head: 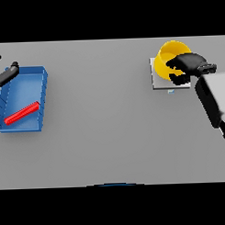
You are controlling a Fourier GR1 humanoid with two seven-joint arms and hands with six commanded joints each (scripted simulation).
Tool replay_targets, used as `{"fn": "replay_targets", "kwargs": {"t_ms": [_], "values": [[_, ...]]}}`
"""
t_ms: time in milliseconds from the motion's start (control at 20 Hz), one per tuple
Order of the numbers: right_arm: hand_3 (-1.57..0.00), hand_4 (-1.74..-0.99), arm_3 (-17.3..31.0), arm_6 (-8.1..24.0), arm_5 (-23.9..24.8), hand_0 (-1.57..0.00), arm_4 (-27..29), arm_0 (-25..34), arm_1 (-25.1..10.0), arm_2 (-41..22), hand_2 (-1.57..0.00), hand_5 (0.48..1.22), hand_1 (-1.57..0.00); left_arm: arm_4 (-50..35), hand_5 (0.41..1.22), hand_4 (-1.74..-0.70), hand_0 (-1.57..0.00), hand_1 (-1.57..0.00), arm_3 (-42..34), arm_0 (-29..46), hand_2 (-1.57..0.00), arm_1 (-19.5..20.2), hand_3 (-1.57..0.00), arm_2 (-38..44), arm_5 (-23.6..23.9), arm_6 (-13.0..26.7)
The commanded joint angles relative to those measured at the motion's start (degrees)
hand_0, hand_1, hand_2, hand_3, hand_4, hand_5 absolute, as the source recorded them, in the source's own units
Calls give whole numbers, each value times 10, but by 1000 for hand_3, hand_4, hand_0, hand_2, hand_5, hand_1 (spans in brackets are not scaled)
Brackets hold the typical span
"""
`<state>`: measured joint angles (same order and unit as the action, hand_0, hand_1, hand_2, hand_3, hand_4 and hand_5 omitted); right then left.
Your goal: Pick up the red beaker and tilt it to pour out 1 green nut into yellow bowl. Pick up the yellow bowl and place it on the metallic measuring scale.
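one head view, looking steeply down from above at the grey table (110,133)

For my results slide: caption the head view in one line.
Right hand grips the yellow bowl on the metallic scale; red beaker lies in the blue tray by the left hand.

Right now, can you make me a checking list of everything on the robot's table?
Surface: flat grey table, mostly bare.
Job's things: round yellow bowl sits on the square metallic measuring scale, far right. Long red beaker lies on its side in the blue rectangular tray, far left. Green nut: not visible.
Clutter: nothing seen.
Hands: right hand has fingers curled over the bowl's rim; left hand hangs open at the tray's far left corner, holding nothing.
Cables: nothing seen.
Surroundings: nothing seen.
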<state>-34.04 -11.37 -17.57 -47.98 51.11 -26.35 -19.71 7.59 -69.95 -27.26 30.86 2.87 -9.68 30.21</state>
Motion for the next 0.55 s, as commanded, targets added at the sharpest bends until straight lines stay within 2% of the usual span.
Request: {"fn": "replay_targets", "kwargs": {"t_ms": [0, 100, 200, 400, 500], "values": [[-391, -1496, 3, -5, -5, -605, 4, 0, 0, 3, -470, 890, -556, -3, 764, -840, 1, 1, -2, -1, 1, 0, 1, 2, -1, -4], [-258, -1476, 10, -6, -4, -387, 1, 4, -2, 2, -300, 847, -380, 1, 754, -831, 1, 1, -4, -1, 1, 0, 1, -4, -3, 1], [-164, -1448, -4, -12, -6, -247, -1, -7, -6, -5, -192, 824, -243, 4, 750, -834, 1, 1, 1, 0, 1, -4, 1, -4, 3, -3], [-67, -1401, 0, 9, -20, -101, -11, -1, -7, -13, -78, 798, -99, 6, 759, -834, 1, 1, -8, 3, 1, -3, 1, -6, 5, 7], [-42, -1390, 3, 7, -21, -64, -9, -2, -4, -11, -50, 779, -63, 4, 760, -833, 1, 1, -11, 3, 1, -5, 1, -7, 5, 2]]}}
